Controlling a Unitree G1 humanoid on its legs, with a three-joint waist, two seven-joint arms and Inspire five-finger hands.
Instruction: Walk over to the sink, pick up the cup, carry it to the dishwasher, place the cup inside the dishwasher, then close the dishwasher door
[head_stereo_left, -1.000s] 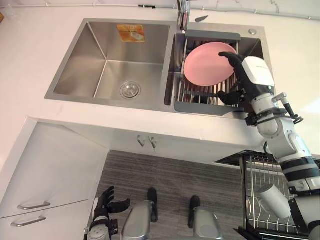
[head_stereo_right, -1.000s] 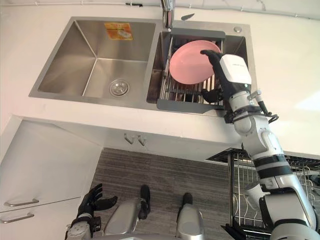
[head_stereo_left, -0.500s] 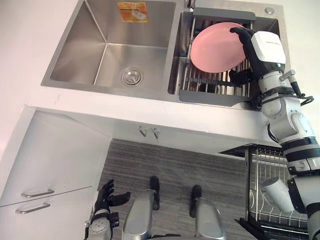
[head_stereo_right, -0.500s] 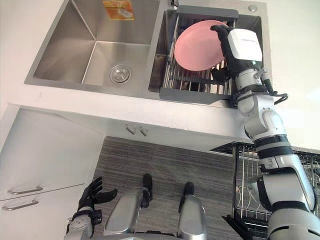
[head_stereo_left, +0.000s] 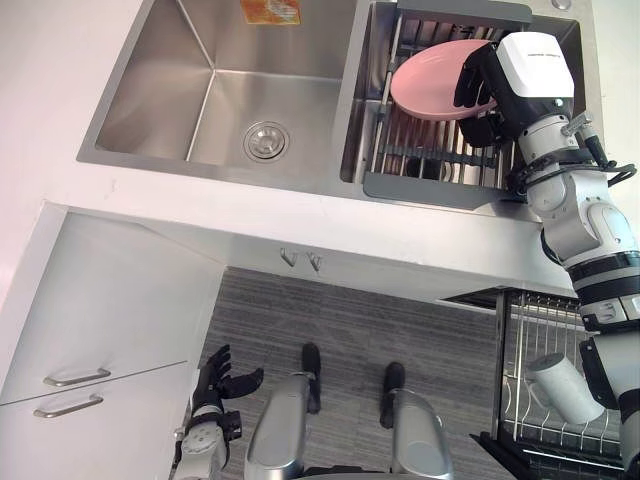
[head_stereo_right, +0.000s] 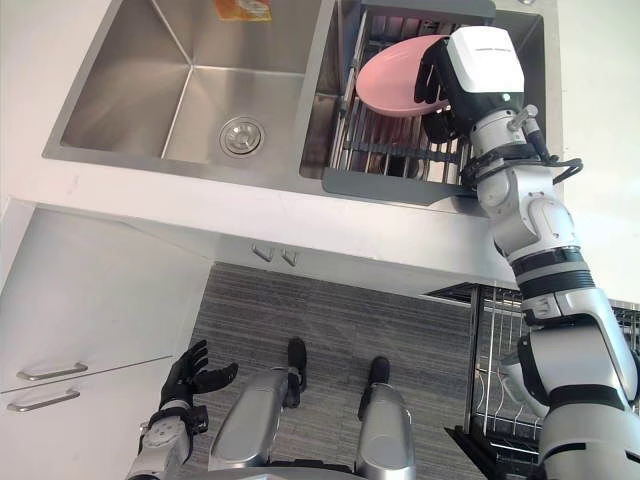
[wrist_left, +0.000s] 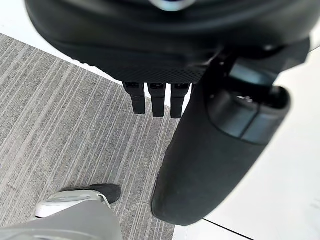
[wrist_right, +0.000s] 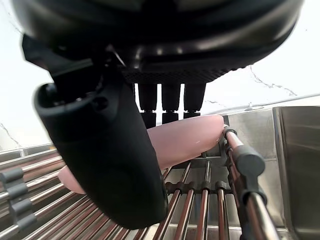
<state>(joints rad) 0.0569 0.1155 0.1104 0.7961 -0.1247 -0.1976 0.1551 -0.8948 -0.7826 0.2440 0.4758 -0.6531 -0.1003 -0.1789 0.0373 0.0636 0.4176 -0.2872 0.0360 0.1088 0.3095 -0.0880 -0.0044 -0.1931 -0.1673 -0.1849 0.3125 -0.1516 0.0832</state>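
A: Sink (head_stereo_left: 185, 95) upper frame. Rack (head_stereo_left: 430, 190) in its right basin carries plate (head_stereo_left: 425, 88). Right hand (head_stereo_left: 478, 88) at plate rim, fingers straight, gripping it.
B: Cup?
A: White cup (head_stereo_left: 565, 388) lies in dishwasher basket (head_stereo_left: 498, 380), lower right. Left hand (head_stereo_left: 215, 378) lower left, fingers spread, idle.
B: Risk?
A: Fingers may knock plate off rack, or take it for a cup.
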